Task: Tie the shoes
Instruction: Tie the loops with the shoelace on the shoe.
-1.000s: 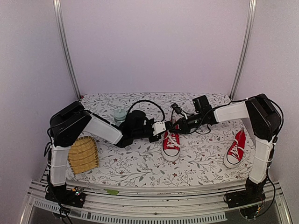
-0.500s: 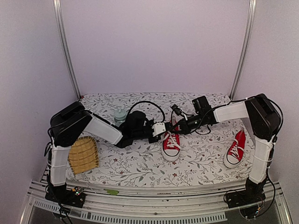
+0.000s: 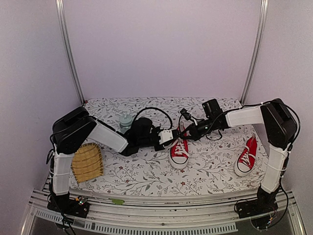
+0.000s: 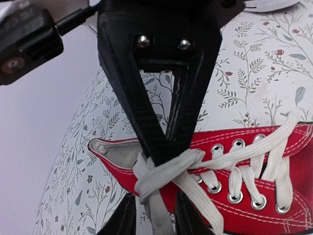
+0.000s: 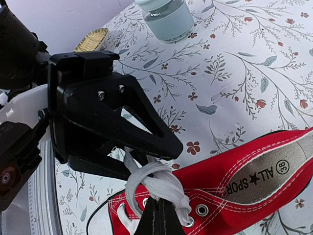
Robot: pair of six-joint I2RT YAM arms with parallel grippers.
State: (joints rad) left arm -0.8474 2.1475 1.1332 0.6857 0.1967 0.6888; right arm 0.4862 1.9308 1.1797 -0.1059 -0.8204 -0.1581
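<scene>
i read the shoe [image 4: 115,169] as matt red canvas with white stitching, its laces [image 4: 166,171] as flat woven white cloth, its eyelets [image 4: 234,197] as shiny metal. the right gripper [image 5: 157,215] looks like matt black plastic, with bright metal screws [image 4: 143,41]. the table cover [image 5: 254,63] is smooth, dull and printed; cloth or vinyl, i can't tell. the jar [image 5: 168,17] looks glossy and translucent.
</scene>
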